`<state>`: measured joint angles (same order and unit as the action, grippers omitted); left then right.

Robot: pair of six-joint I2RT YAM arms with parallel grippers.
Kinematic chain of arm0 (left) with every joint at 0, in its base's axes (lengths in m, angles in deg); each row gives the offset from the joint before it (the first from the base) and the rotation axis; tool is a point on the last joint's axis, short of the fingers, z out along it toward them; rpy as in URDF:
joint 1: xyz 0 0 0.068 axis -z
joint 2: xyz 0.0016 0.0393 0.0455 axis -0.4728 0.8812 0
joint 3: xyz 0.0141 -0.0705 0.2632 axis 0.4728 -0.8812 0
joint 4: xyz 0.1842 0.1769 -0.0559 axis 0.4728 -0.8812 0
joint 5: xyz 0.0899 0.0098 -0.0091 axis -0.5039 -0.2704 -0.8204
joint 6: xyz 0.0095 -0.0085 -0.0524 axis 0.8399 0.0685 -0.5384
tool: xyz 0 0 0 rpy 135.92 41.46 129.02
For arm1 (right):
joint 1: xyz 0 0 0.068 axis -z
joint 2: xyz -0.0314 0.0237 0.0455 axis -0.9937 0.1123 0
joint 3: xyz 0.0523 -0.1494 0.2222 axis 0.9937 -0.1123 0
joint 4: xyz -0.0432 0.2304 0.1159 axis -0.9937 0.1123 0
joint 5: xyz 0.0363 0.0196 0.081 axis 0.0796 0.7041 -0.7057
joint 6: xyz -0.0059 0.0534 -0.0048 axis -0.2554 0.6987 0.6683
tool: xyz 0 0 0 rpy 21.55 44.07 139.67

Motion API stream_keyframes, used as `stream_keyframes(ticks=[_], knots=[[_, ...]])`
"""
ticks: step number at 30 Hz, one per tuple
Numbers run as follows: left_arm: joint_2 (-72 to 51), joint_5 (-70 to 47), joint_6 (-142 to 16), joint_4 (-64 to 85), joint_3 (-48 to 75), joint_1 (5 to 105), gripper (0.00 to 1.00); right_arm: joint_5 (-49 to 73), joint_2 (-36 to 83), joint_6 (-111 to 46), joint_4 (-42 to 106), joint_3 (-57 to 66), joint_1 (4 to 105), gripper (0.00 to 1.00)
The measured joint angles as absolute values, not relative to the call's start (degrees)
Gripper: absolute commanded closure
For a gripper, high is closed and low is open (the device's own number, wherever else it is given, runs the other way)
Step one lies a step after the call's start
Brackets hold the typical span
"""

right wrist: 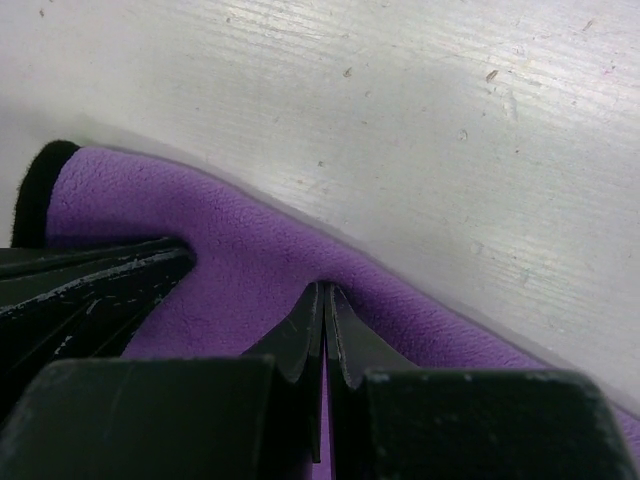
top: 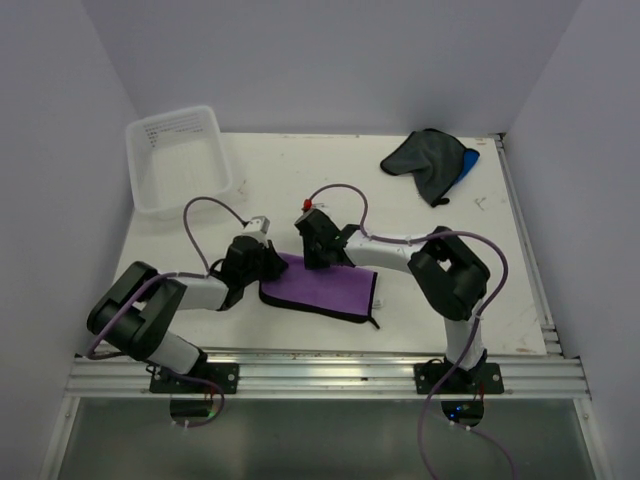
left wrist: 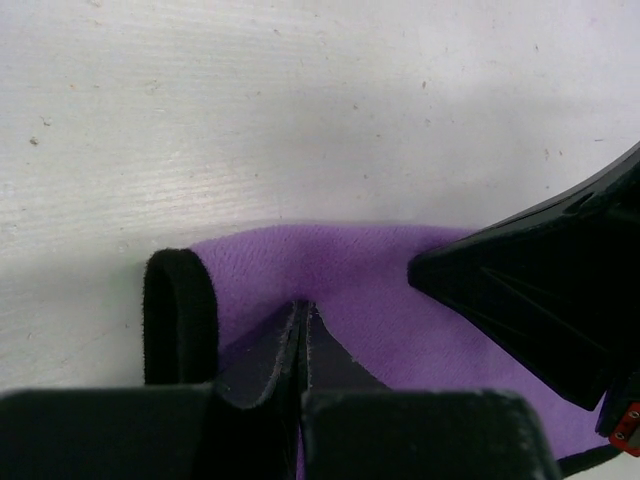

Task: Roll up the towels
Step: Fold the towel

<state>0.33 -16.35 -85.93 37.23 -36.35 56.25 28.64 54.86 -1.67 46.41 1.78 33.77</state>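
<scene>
The left end effector (top: 268,264) is pressed together on the far edge of a soft, oblong, black-edged purple towel (top: 325,290). In the left wrist view we see this left end effector (left wrist: 302,312) with a sliver of the purple towel (left wrist: 330,265) caught between its closed fingers (left wrist: 265,355). The cloth puckers up around them, and the towel's black trim (left wrist: 180,310) curls upright at their 9 o'clock.

The right end effector (top: 320,258) sits at the 3 o'clock side of the left one, just beside it, and is likewise closed on that far edge. In its own wrist view we see the right end effector (right wrist: 325,295) pinching a raised fold of the purple towel (right wrist: 240,260).

The towel lies at 6 o'clock on the white, grained bench (top: 300,180), near the arm bases. At 1 o'clock, well apart from it, we note a crumpled dark grey towel (top: 420,158). A bright blue towel (top: 470,160) shows from beneath its 3 o'clock side and touches it. A clear rectangular plastic tub (top: 150,190) stands at 10 o'clock, overhanging the bench's left edge.
</scene>
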Motion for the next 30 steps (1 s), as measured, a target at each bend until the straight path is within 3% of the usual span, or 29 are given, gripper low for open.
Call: stream_keyframes(ticks=[30], knots=[[1.86, -13.03, -87.53, 40.22, -36.76, 55.64, 1.00, 28.69, 36.93, -3.31, 44.29, -20.71, 40.85, 1.00]])
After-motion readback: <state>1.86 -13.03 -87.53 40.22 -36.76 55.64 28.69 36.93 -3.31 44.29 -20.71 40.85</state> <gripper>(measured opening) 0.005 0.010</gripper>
